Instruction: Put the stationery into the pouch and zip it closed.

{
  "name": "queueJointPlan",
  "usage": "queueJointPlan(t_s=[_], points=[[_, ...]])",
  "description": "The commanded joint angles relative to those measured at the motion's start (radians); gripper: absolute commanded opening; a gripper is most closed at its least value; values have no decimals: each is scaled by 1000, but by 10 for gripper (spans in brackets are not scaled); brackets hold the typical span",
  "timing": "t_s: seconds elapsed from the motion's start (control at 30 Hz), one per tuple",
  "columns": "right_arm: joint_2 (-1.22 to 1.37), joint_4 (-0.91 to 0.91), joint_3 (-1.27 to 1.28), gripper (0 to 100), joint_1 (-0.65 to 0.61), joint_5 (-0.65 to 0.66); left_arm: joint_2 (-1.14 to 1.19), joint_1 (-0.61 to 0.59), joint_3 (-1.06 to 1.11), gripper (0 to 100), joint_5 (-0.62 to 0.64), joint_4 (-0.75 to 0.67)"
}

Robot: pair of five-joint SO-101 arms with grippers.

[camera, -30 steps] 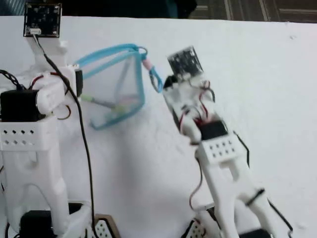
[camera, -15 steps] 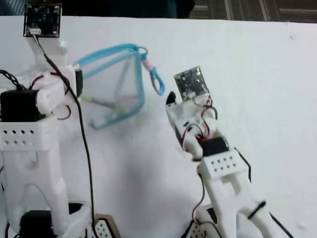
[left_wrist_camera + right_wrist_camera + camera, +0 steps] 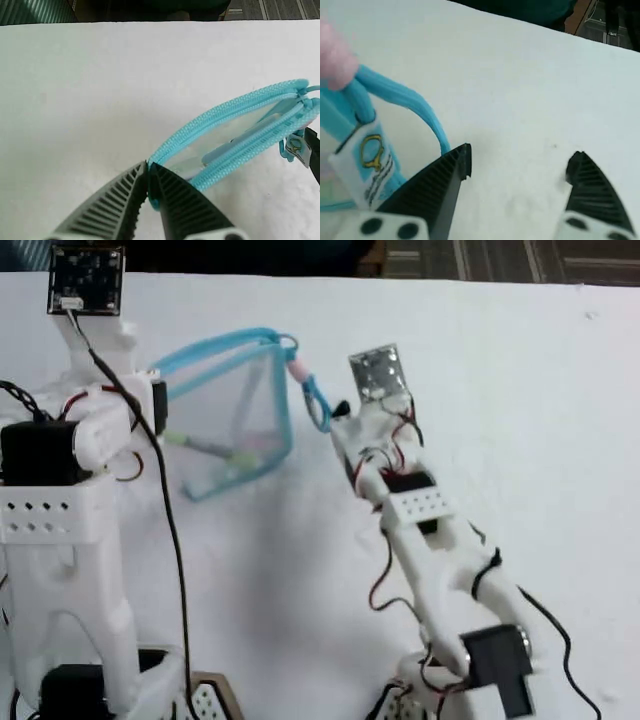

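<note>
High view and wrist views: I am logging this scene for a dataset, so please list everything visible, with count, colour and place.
table: one, white, under everything
pouch: one, clear with blue zip edging, mouth open, held up above the table
stationery: count unclear, greenish and pink, inside the pouch
strap: one, blue loop, at the pouch's end
tab: one, pink, where the strap joins the pouch
left gripper: one, black jaws shut on the pouch's corner
right gripper: one, black jaws open, beside the strap
</note>
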Motion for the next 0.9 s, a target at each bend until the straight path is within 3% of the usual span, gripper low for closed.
queueJointPlan(t_s=[0.0,0.33,0.57,0.87], points=[[8,-16,-64,305,-31,-6,15,7,5,24,-6,-8],[4,108,-64,305,-102,-5,15,4,5,24,-6,-6],[-151,206,-64,305,-189,-6,15,7,5,24,-6,-9],[-150,147,-64,305,-232,-6,15,8,5,24,-6,-5]])
